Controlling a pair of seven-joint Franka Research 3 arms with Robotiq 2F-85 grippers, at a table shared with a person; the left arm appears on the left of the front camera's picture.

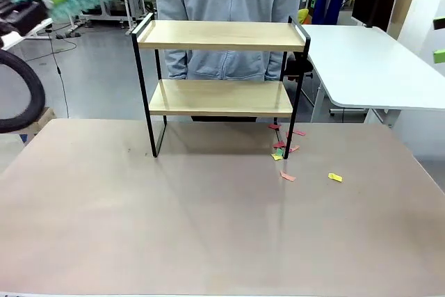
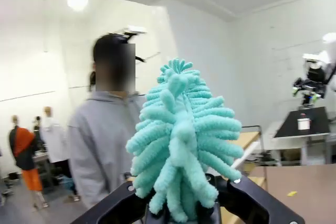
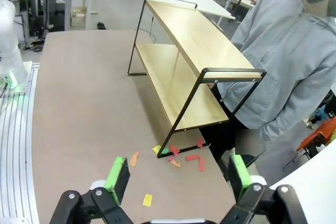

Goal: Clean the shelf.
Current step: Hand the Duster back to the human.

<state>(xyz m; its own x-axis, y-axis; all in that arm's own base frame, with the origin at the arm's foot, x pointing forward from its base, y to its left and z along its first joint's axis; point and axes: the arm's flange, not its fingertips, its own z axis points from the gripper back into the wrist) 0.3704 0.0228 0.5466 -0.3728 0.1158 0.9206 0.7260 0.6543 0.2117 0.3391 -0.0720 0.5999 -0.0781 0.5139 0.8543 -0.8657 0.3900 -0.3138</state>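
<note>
Up left of the shelf (image 1: 221, 67), left gripper (image 2: 181, 211) clamped on teal chenille duster (image 2: 181, 140), right gripper (image 3: 178, 177) spread wide, holding nothing.

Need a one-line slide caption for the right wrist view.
Open right gripper above the table, facing the two-tier shelf with paper scraps at its foot.

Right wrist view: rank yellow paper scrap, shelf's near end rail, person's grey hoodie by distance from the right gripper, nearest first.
From the right gripper:
1. Yellow paper scrap, on the table, low between the fingers.
2. Shelf's near end rail, above the red scraps.
3. Person's grey hoodie, behind the shelf, on the picture's right.
</note>
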